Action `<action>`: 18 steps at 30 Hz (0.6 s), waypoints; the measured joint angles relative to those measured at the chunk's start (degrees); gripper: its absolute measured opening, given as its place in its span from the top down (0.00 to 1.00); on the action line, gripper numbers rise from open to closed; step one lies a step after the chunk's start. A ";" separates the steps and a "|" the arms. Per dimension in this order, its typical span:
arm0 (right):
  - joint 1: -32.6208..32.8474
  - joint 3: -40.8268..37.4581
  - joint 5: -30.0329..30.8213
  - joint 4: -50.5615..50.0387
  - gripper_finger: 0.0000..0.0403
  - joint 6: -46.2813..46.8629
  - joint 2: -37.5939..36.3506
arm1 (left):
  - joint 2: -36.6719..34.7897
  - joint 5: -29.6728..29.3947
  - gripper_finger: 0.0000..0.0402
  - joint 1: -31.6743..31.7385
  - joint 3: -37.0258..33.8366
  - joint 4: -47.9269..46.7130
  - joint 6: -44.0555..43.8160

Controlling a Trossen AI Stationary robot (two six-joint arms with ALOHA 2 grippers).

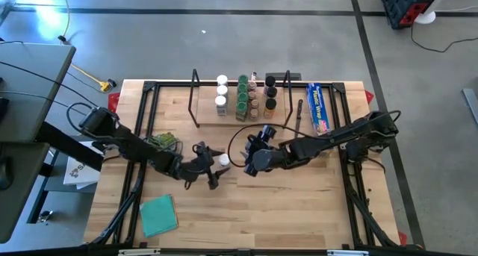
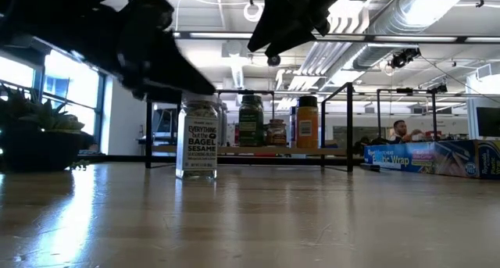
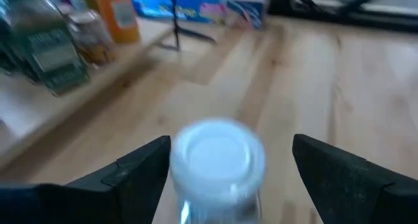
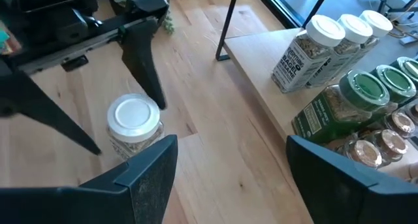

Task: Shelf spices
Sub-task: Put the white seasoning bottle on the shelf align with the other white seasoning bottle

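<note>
**Jar loose between left fingers**

You've got the surface (image 1: 299, 204), with the shelf (image 1: 205, 118) at its far side, spices (image 1: 244, 96) on the board. Left hand (image 1: 216, 166) released, straddling a white-lidded jar (image 1: 223, 160) standing upright. Right hand (image 1: 252, 153) released, near it.

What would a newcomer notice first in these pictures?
A white-lidded jar stands alone mid-table, upright, between the open fingers of the left gripper. The right gripper, also open, hovers just beside it. Behind them, the shelf at the table's far edge already carries rows of jars, with a blue box to its right.
</note>
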 joint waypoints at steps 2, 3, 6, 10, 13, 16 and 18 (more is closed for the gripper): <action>0.02 0.00 0.00 0.00 0.31 0.00 0.00 | 1.99 -2.93 0.21 -0.07 2.42 0.05 0.14; 0.02 0.00 0.00 0.00 0.31 0.00 0.00 | 2.92 -4.07 0.21 -0.08 3.37 -0.04 0.81; 0.09 0.00 0.00 -0.38 0.31 0.98 0.01 | 4.85 -5.61 0.21 -0.09 5.79 -3.31 3.47; 0.11 0.00 -0.02 -1.75 0.31 2.22 0.02 | 4.21 -5.93 0.22 -0.17 8.37 -11.71 2.43; 0.11 0.00 0.00 -2.19 0.31 2.57 0.02 | 2.87 -6.31 0.24 -0.28 9.53 -16.60 0.80; 0.11 0.00 0.00 -2.19 0.31 2.53 0.02 | 2.16 -6.67 0.27 -0.28 9.62 -17.35 -0.04; 0.11 0.00 0.00 -2.21 0.31 2.51 0.04 | 2.02 -6.44 0.31 -0.28 9.62 -17.68 -0.12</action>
